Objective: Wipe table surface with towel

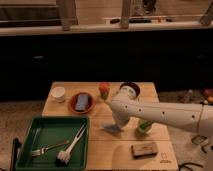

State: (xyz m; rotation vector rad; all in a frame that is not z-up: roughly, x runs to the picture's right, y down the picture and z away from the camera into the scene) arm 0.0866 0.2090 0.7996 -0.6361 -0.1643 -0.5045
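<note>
I see pincer (119, 124) down at towel (110, 129), mid tabletop (107, 151), just right of green tray (52, 118). Pincer apart or clamped? I can't tell.

Hand (118, 122) on towel (110, 129) — tray (54, 119) to its left.

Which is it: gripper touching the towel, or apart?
Cannot tell. Camera view: the gripper hangs directly over the towel on the table surface, but neither contact nor gap shows plainly.
</note>
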